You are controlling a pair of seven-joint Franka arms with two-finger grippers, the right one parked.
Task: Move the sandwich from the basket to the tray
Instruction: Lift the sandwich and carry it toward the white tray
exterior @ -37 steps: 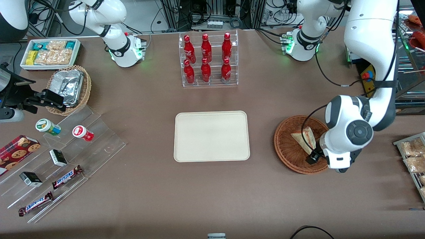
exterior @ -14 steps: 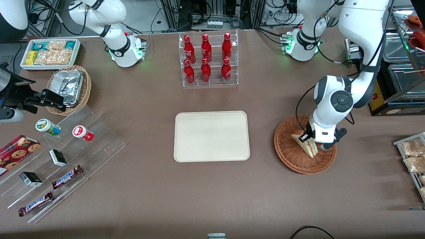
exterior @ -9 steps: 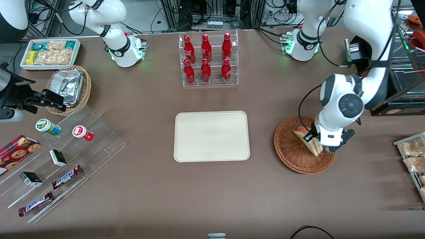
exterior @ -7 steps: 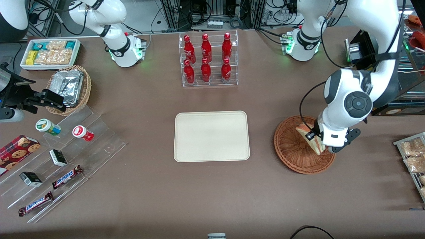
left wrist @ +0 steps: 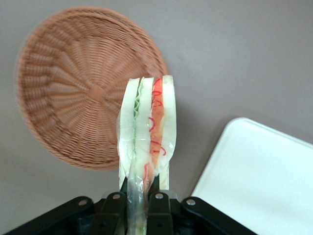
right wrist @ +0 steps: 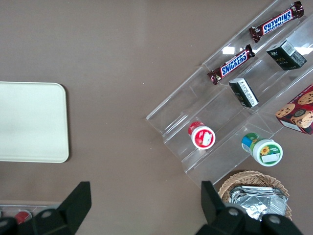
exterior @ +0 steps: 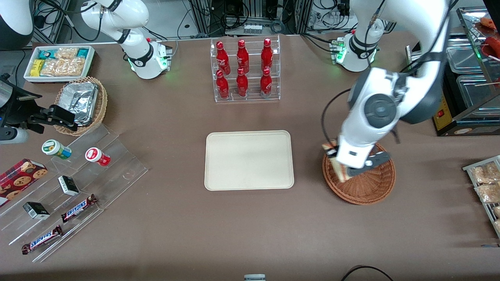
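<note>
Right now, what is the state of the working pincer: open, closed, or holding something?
Left pincer: closed on the sandwich, lifted above the edge of the basket nearest the tray.

The sandwich (left wrist: 145,137) is held upright between the two black fingers (left wrist: 113,208) of the gripper (left wrist: 137,205), which are closed against its lower end. Pale bread layers are seen edge-on, with green filling beside one slice and red and orange filling beside the other. Below the raised sandwich, the basket (left wrist: 73,98) is seen empty on the brown table (left wrist: 234,54). A rounded corner of the tray (left wrist: 264,181) is visible near the basket, apart from it.
</note>
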